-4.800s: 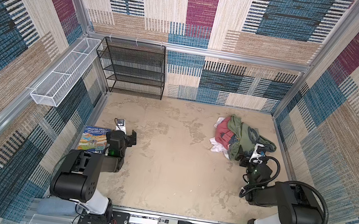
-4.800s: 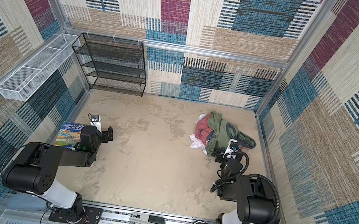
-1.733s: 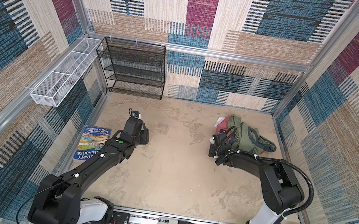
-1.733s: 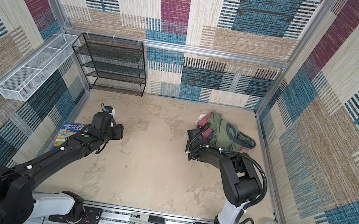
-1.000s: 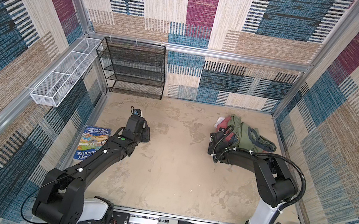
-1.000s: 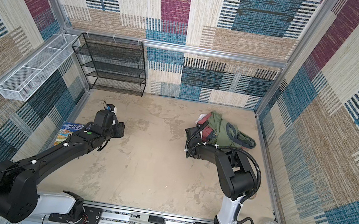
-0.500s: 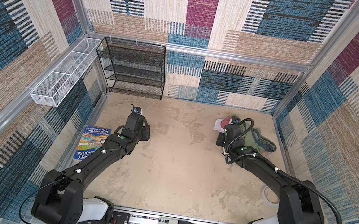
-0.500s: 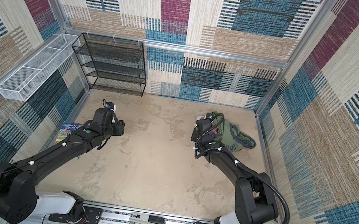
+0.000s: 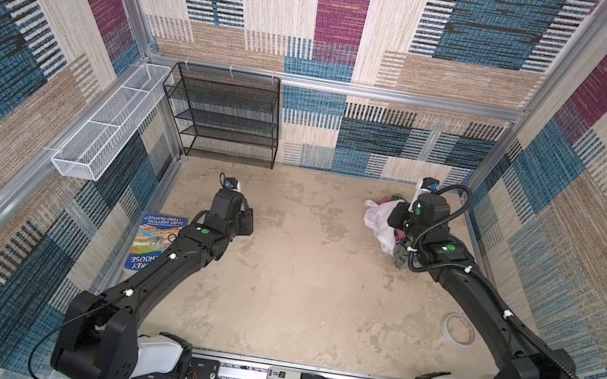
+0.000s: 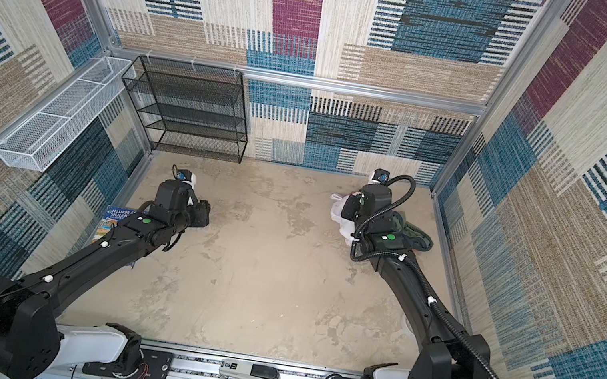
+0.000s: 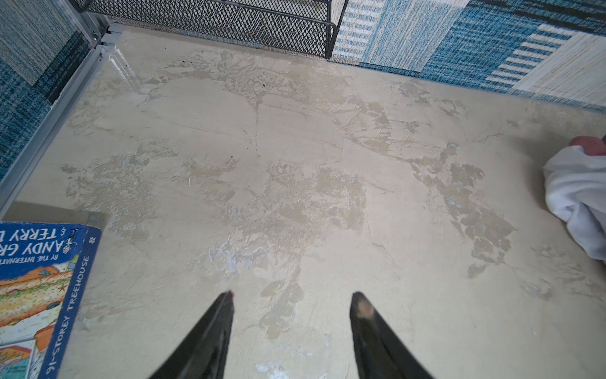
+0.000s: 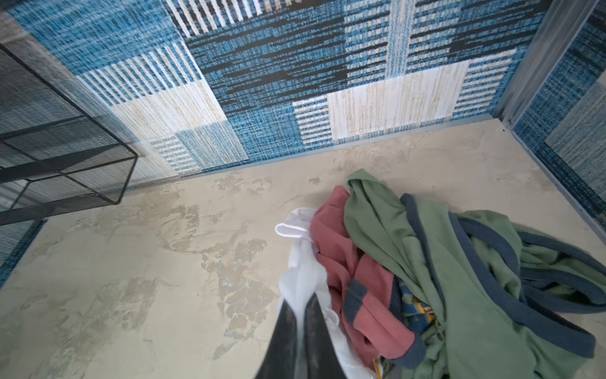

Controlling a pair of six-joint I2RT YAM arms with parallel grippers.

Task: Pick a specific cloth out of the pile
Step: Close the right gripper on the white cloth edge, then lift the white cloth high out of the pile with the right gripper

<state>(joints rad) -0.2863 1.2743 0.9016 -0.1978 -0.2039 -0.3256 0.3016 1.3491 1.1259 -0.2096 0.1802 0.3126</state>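
Beside the pile point(image 12: 475, 279), the cloth point(image 12: 305, 272) is drawn up, pinched in the right end effector point(image 12: 300, 300); a second ago it lay tucked low, so extraction looks under way. Its folds touch the red-pink garment point(image 12: 337, 249), which may drag. Across the surface point(image 11: 295, 164), the left end effector point(image 11: 292, 295) hovers spread, empty.

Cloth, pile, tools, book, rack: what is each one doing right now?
right tool: shut on cloth
cloth: pinched, stretched up beside pile
pile: crumpled heap, not held
left tool: open, holding nothing
book: closed, lying flat
rack: upright
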